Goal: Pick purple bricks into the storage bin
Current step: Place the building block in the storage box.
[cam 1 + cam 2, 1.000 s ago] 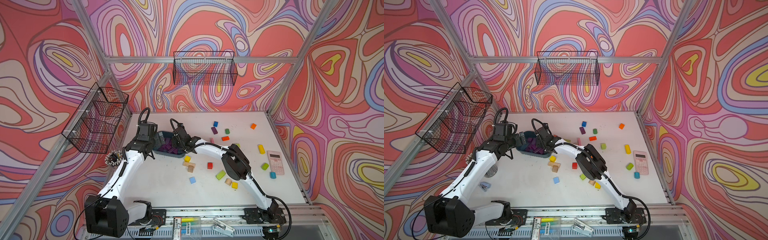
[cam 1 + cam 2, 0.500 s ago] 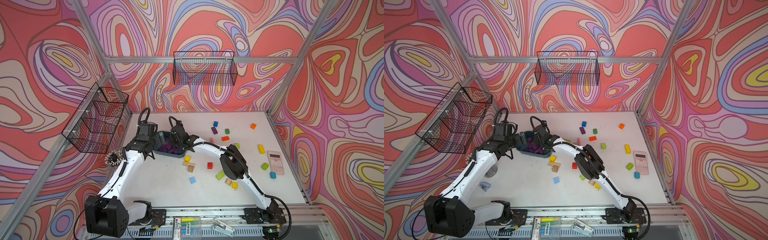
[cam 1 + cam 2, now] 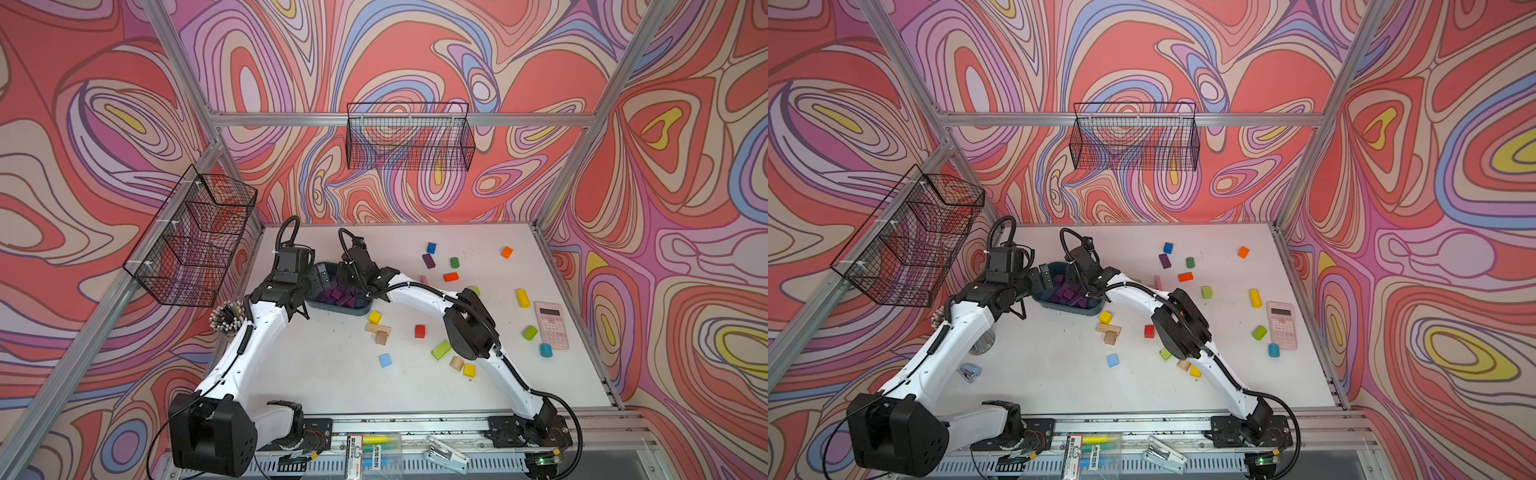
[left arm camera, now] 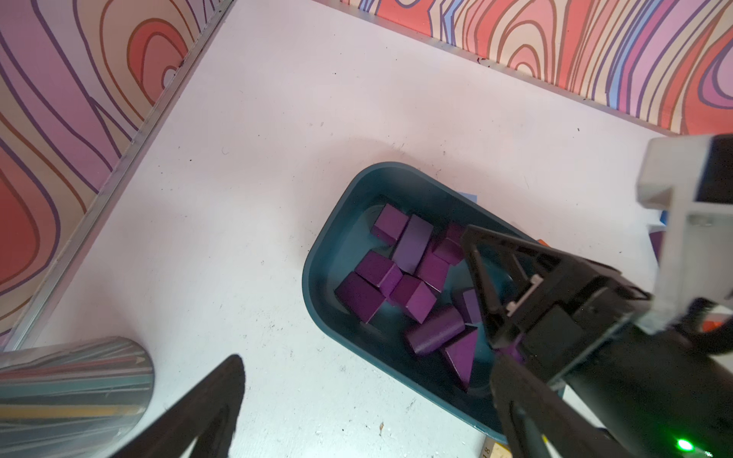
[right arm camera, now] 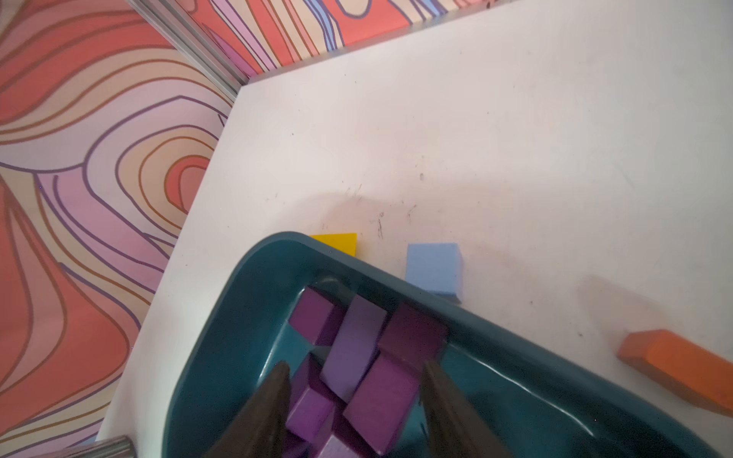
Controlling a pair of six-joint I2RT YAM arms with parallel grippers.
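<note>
The storage bin [image 3: 345, 311] [image 3: 1068, 309], a dark teal tray, sits at the table's back left with several purple bricks [image 3: 336, 296] [image 3: 1065, 294] lying in it. My right gripper [image 3: 353, 286] [image 3: 1079, 282] hangs low over the bin. In the right wrist view the right gripper [image 5: 353, 396] is open, and the purple bricks [image 5: 357, 341] lie loose under and between its fingers in the bin [image 5: 222, 337]. My left gripper [image 3: 309, 295] [image 4: 369, 396] stands wide open beside the bin's left end [image 4: 317, 253], holding nothing. One more purple brick [image 3: 428, 261] [image 3: 1164, 260] lies on the table to the right.
Coloured blocks are scattered over the middle and right of the table. A yellow block [image 5: 337, 242], a light blue block [image 5: 434, 269] and an orange block [image 5: 674, 368] lie just outside the bin. A pencil cup [image 3: 226, 318] stands left, a pink calculator [image 3: 550, 324] right. Wire baskets [image 3: 409, 137] [image 3: 191, 241] hang on the walls.
My right gripper has risen a little over the bin and its jaws have parted from partly open to about half open. The left arm has stayed still.
</note>
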